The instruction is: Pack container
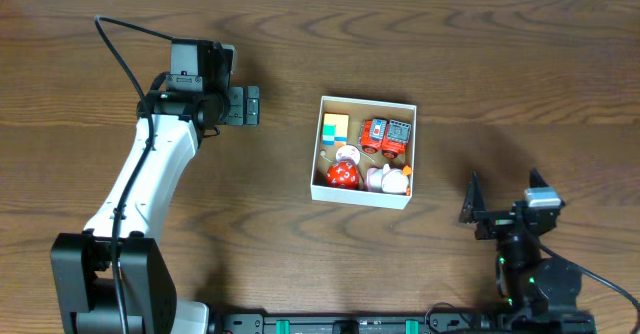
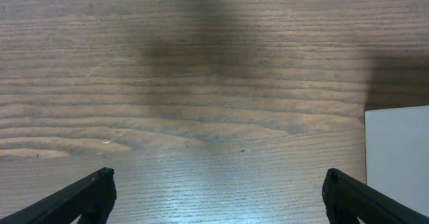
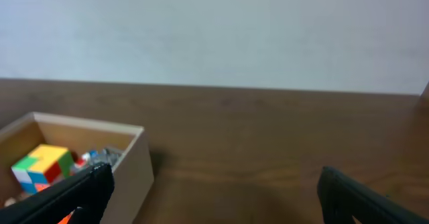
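The container point(image 1: 364, 102) is a square white cardboard box with a tan inside, at the table's middle. It holds several small toys: a colour cube point(image 1: 335, 129), red toy cars point(image 1: 386, 135), a red ball point(image 1: 342, 176) and a pale toy point(image 1: 385, 180). My left gripper point(image 1: 252, 105) is open and empty, left of the box, over bare wood; the box's white wall shows in the left wrist view point(image 2: 399, 157). My right gripper point(image 1: 470, 206) is open and empty, right of the box; the right wrist view shows the box point(image 3: 127, 163) and the cube point(image 3: 41, 165).
Wood-grain table point(image 1: 500, 64) all round the box. A pale wall point(image 3: 214, 29) stands behind the table in the right wrist view. The arm bases sit at the front edge.
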Robot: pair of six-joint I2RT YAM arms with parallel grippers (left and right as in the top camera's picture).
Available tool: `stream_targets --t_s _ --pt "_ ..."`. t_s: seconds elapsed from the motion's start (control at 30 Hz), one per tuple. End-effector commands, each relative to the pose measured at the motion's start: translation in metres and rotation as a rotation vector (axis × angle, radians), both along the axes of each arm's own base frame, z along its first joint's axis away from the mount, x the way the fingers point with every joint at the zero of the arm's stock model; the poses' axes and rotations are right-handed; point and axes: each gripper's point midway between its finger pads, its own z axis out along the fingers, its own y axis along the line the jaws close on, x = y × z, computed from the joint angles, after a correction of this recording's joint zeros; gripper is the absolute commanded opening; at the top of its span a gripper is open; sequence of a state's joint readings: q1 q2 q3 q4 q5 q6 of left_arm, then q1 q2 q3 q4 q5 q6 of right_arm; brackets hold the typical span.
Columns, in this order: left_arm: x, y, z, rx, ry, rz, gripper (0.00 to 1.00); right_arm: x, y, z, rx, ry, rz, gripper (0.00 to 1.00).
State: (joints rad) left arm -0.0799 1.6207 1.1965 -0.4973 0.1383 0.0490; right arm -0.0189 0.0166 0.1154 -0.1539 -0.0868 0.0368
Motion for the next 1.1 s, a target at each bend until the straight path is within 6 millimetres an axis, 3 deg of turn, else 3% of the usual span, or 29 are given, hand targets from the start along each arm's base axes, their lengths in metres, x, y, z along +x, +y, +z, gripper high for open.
stream_targets --t_s 0.0,0.27,1.07 --pt "0.005 0.002 0.018 0.003 -0.044 0.008 0.98 0.002 0.0 -0.007 -0.015 -0.009 0.005 0.99" --pt "0.005 0.002 0.018 0.003 -0.044 0.008 0.98 0.005 -0.001 -0.03 -0.014 0.029 0.002 0.99" --pt "0.005 0.002 0.017 0.003 -0.044 0.008 0.98 0.005 -0.001 -0.03 -0.036 0.027 0.004 0.99"
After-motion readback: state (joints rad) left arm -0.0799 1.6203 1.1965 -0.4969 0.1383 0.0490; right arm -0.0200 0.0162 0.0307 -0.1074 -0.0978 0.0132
